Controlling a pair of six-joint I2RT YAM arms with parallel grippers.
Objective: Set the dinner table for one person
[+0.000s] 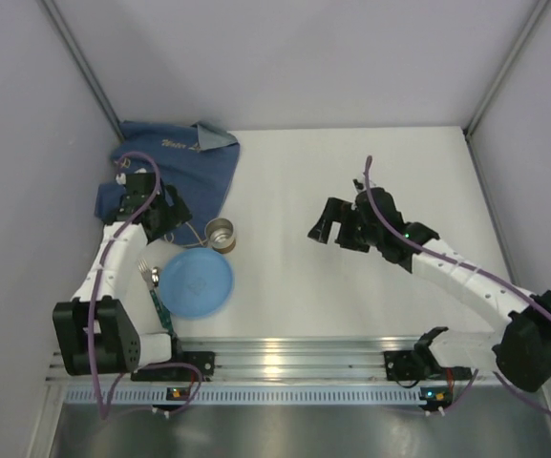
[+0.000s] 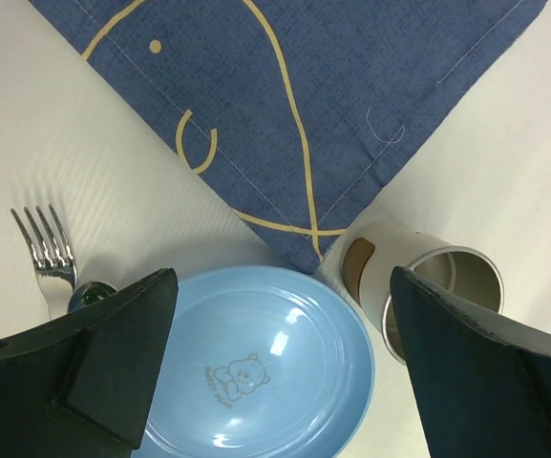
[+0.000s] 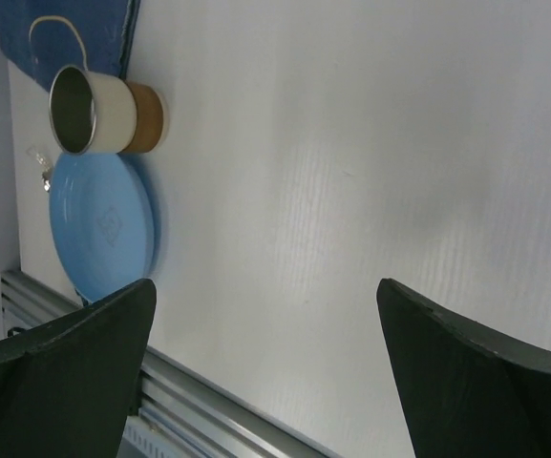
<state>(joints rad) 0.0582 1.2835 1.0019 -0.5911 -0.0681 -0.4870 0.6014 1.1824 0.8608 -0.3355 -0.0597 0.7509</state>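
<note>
Barely started, I'd say. On the dinner table (image 1: 351,315), mat (image 1: 175,172) bunched at 10 o'clock; plate (image 1: 197,281), cup (image 1: 220,232), fork (image 1: 149,279) huddled at 8. Left gripper (image 1: 175,224) and right gripper (image 1: 325,225) gape wide, empty.

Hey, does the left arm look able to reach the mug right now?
Probably yes. The left tool is open and hovers right by the mug, with nothing between them. The blue plate lies close to the mug, so coming in from that side looks tight.
</note>
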